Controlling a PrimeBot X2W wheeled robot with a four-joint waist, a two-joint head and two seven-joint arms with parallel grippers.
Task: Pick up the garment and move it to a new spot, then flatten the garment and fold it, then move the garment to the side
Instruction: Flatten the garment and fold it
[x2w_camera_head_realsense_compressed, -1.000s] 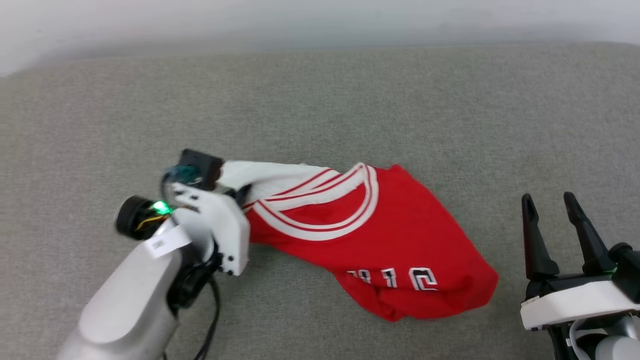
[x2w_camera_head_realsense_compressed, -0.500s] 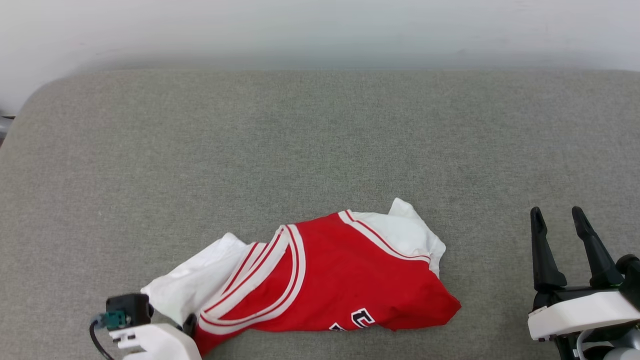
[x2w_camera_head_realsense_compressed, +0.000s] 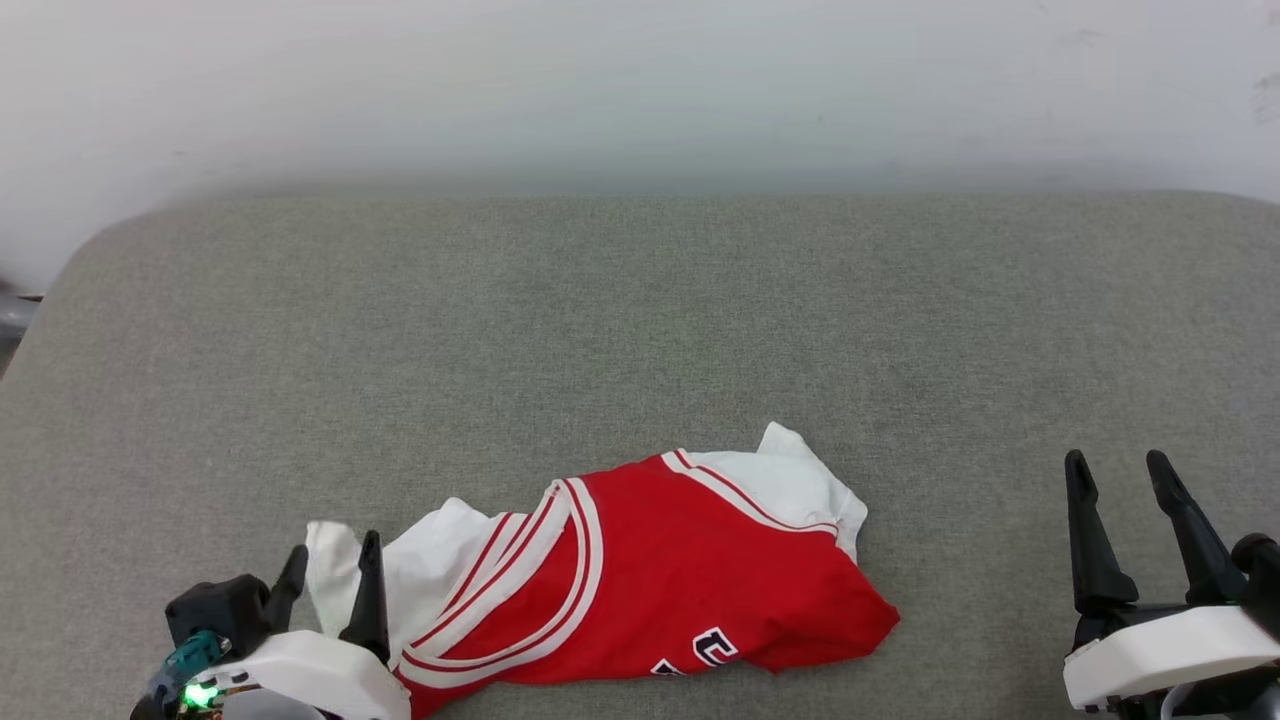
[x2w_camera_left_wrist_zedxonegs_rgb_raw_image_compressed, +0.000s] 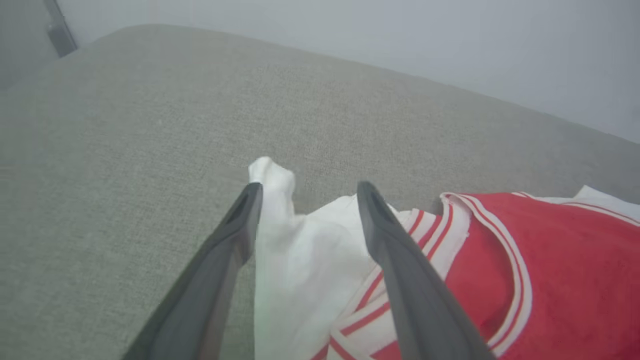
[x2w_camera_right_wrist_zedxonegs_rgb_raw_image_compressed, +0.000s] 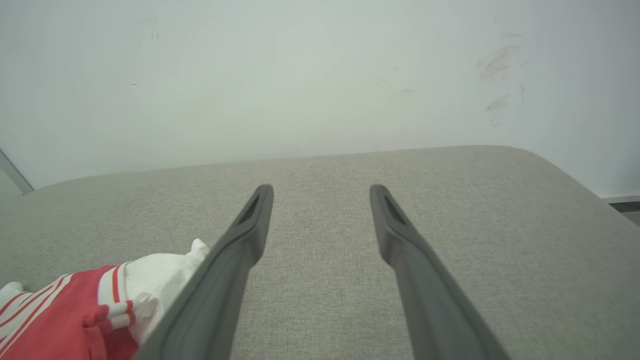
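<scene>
Left pincer (x2w_camera_head_realsense_compressed: 335, 545) is spread open around the white sleeve (x2w_camera_left_wrist_zedxonegs_rgb_raw_image_compressed: 300, 250), gripping nothing. Right pincer (x2w_camera_head_realsense_compressed: 1117, 460) is open too, well off to the side. The garment (x2w_camera_head_realsense_compressed: 680, 590) lies crumpled near the table (x2w_camera_head_realsense_compressed: 640, 330) front edge. For flattening, I'd tug opposite corners outward, gently.

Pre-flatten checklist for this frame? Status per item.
1. Left end effector open: ok, fingers spread wide.
2. Sleeve out from between the left fingers: not ok, the white fabric stands between them, close against one.
3. Right end effector open and holding nothing: ok, it sits apart from the shirt.
4. Shirt flat: not ok, it is bunched, with the lettering partly tucked under.
5. Shirt wholly on the cushion: cannot tell, its near edge runs out of the bottom of the head view.
</scene>
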